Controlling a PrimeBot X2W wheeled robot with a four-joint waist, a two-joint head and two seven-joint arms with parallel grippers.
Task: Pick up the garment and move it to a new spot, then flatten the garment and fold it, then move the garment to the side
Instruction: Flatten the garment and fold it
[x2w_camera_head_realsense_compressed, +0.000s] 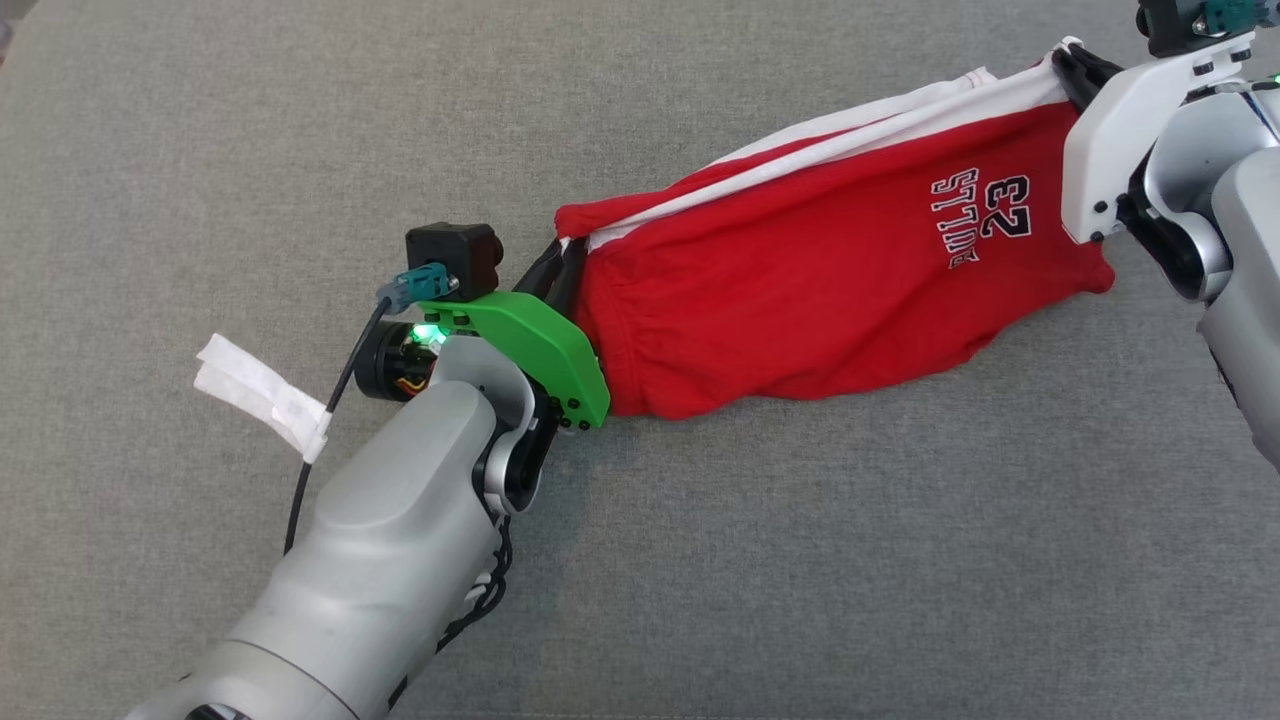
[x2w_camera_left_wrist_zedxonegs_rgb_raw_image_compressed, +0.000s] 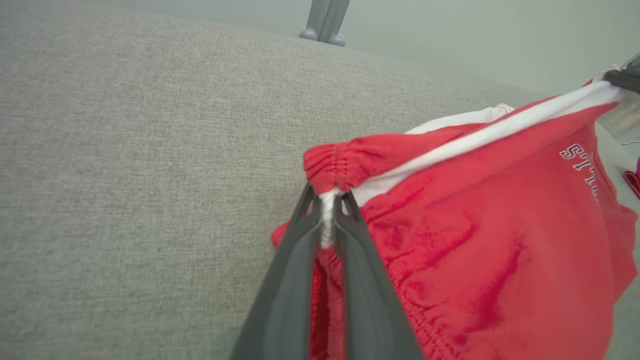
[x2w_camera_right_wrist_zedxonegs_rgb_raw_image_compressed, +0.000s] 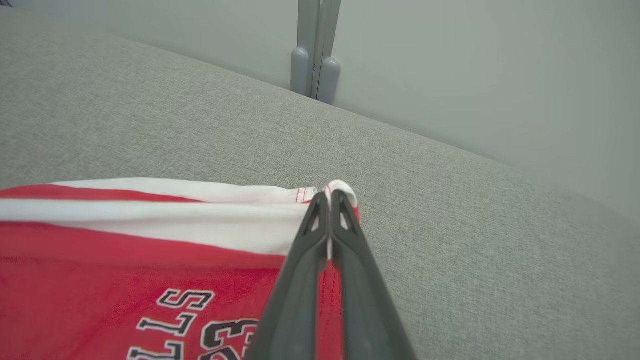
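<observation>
Our left gripper (x2w_camera_left_wrist_zedxonegs_rgb_raw_image_compressed: 327, 200) pinches the elastic waistband and our right gripper (x2w_camera_right_wrist_zedxonegs_rgb_raw_image_compressed: 328, 200) clamps the white-striped hem. The red Bulls shorts (x2w_camera_head_realsense_compressed: 800, 290) stretch between them, long axis running gripper to gripper, belly sagging toward the grey upholstered surface (x2w_camera_head_realsense_compressed: 250, 130).

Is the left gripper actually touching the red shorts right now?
Touching. The left wrist view shows the left gripper shut on the red shorts at the waistband, fabric pinched between its fingers.
</observation>
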